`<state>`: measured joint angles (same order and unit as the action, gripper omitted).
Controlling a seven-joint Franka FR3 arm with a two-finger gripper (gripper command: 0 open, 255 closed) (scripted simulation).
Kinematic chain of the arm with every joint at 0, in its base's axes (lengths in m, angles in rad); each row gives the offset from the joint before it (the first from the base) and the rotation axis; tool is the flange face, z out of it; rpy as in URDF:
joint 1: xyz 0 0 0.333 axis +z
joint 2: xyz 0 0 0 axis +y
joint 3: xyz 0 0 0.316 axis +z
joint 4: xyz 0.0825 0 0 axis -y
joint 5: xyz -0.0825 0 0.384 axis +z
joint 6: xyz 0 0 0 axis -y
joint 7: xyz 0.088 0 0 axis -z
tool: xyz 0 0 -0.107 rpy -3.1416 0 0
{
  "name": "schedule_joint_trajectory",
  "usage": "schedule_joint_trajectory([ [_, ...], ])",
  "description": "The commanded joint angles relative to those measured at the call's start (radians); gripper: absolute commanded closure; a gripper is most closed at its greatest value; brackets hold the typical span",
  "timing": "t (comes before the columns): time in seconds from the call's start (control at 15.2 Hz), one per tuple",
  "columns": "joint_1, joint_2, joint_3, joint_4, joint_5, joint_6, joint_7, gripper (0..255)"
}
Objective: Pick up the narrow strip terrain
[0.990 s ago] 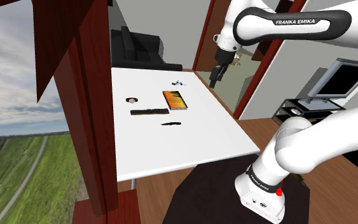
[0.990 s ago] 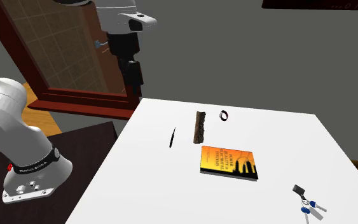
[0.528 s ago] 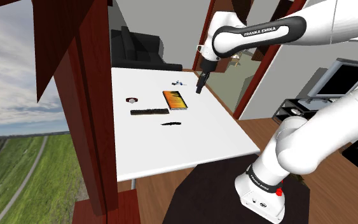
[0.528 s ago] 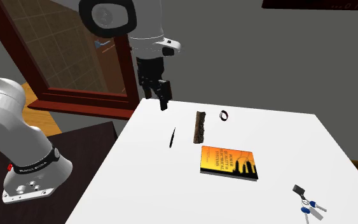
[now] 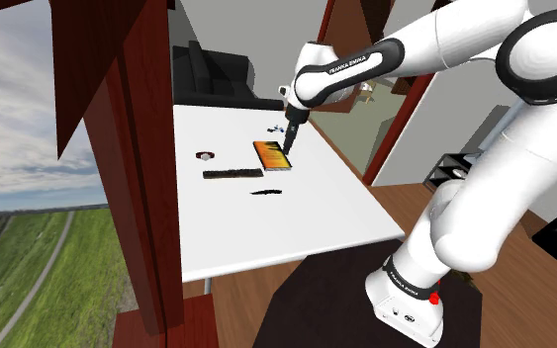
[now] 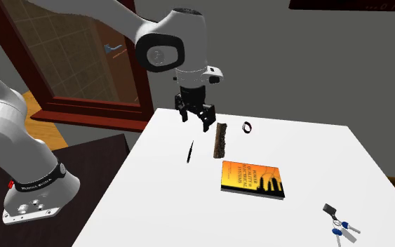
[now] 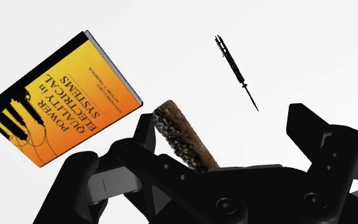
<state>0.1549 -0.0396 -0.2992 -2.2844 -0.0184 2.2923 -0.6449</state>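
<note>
The narrow strip terrain [image 6: 221, 139] is a slim brown, rough-surfaced bar lying flat on the white table [image 6: 294, 147]. In the shoulder view the strip [image 5: 232, 174] lies between a small ring and a thin black tool. My gripper [image 6: 195, 120] hovers open above the table, just beside the strip's far end in the second exterior view. The wrist view has the strip [image 7: 184, 140] running in between the spread fingers [image 7: 147, 137], close to one of them and untouched. In the shoulder view the gripper [image 5: 288, 133] hangs just beside the book's right edge.
An orange and black book [image 6: 252, 178] lies beside the strip. A thin black pointed tool [image 6: 190, 151], a small ring [image 6: 248, 128] and keys [image 6: 339, 223] also lie on the table. A red-brown window frame [image 5: 128, 148] and a dark sofa [image 5: 217, 77] border the table.
The arm has swung from beyond the table's edge in over the table and come down toward the strip. The fingers have stayed open. Nothing on the table has moved.
</note>
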Motion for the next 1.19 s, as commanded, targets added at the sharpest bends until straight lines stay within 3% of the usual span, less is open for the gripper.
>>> schedule_joint_trajectory([
  [0.0,0.008,0.077,0.002,0.041,0.042,0.037,-0.072,0],
  [0.59,-0.02,0.41,0.085,0.274,0.207,0.139,-0.35,0],
  [0.99,-0.05,0.618,0.163,0.47,0.249,0.159,-0.479,0],
  [1.12,-0.052,0.632,0.167,0.475,0.252,0.168,-0.484,0],
])
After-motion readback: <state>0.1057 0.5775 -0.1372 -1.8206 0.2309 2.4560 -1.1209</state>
